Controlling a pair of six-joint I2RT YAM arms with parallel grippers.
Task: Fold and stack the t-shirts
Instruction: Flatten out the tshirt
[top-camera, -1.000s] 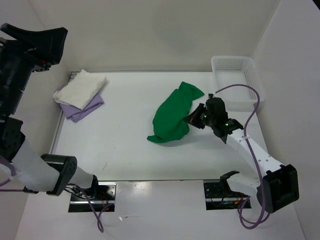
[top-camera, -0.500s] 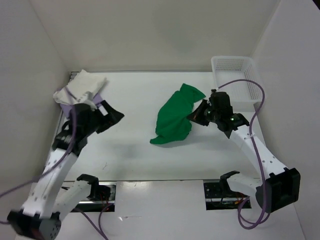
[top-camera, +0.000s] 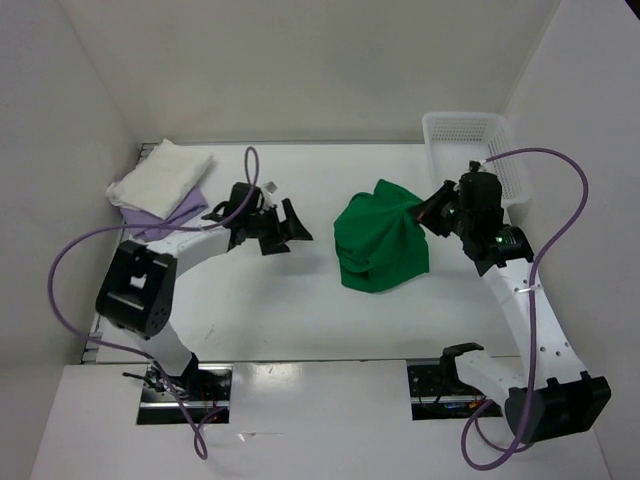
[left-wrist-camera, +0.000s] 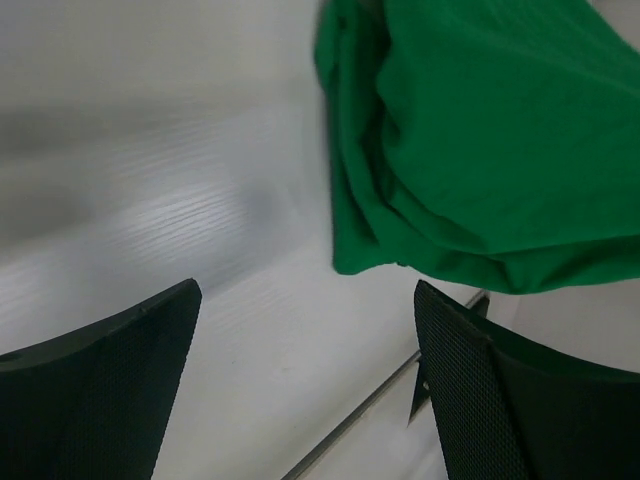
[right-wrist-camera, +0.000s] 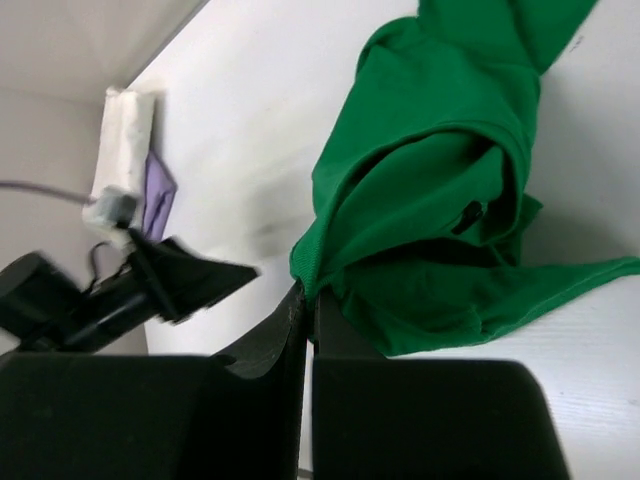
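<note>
Top external view: right of centre, the right gripper (top-camera: 430, 207) is clamped closed on the bright green cloth t-shirt (top-camera: 380, 245), the left gripper (top-camera: 289, 236) gapes wide and empty mid-frame, and the cream white t-shirt (top-camera: 160, 172) lies on the lavender purple t-shirt (top-camera: 172, 215) upper left.

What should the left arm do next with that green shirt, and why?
Probably the left gripper should reach across to the green shirt and close on its nearest edge. Its jaws stand wide open, apart from the cloth, while the right gripper is shut on a pinch of the shirt, which lies crumpled. A second hold seems needed to spread it flat for folding.
</note>
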